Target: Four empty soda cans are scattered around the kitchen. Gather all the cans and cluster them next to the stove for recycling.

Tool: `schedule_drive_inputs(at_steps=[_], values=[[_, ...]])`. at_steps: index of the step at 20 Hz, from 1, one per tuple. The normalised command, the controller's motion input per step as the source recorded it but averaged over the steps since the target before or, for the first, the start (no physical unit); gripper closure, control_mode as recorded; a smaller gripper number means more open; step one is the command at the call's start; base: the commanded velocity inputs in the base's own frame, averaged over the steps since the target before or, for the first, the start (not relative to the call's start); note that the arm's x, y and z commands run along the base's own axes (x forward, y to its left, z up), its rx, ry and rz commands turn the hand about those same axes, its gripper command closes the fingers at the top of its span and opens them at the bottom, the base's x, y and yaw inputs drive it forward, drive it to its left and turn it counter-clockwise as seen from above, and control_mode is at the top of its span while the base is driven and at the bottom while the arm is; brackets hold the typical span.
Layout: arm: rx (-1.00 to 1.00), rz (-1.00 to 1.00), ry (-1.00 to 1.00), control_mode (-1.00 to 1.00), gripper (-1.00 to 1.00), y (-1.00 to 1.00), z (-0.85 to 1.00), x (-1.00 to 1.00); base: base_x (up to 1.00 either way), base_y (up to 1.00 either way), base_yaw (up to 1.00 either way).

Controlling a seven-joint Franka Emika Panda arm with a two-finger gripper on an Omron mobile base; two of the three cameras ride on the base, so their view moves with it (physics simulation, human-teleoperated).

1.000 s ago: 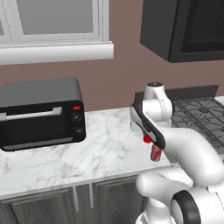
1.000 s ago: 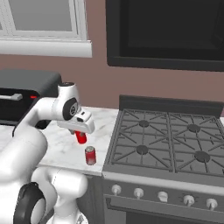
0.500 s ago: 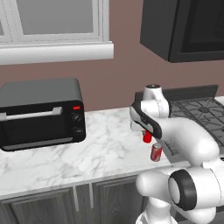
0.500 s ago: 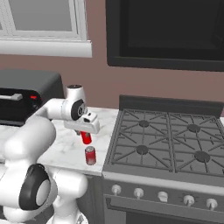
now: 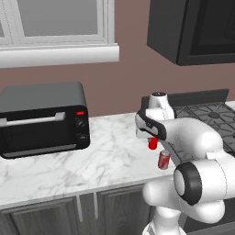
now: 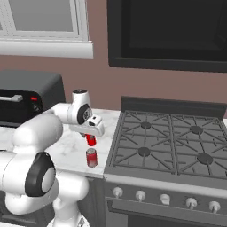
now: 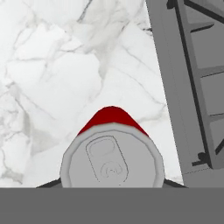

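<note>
A black toaster oven point(image 5: 43, 118) with a silver handle and a red light sits at the far left of the marble counter point(image 5: 92, 160), well apart from the stove point(image 6: 177, 146).

Two soda cans are visible, both near the stove's left edge. One is bright red point(image 6: 91, 140) with a silver top; from the hand view point(image 7: 112, 162) its lid shows a pull tab and the red body tapers away below, over white marble with the stove's grey edge to its right. The gripper point(image 6: 91, 135) is clamped on this can and holds it upright above the counter, just left of the stove. The second can point(image 6: 91, 158) is a darker red with a silver top and stands upright on the counter near its front edge, just beside the stove's left side and in front of the held can. In the left base view the held can point(image 5: 153, 143) sits above and left of the standing one point(image 5: 163, 159).

The stove is dark grey, with black grates over four burners and five knobs along its front.
</note>
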Motion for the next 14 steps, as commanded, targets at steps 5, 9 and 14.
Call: schedule_drive_inputs(at_steps=[5, 9, 14], values=[[0.00, 0.00, 0.00, -1.00, 1.00, -0.07, -0.11, 0.24, 0.00, 0.00, 0.00], [0.00, 0.00, 0.00, -1.00, 1.00, -0.04, -0.12, 0.22, 0.00, 0.00, 0.00], [0.01, 0.00, 0.00, -1.00, 1.00, -0.03, -0.15, 0.12, 0.00, 0.00, 0.00]])
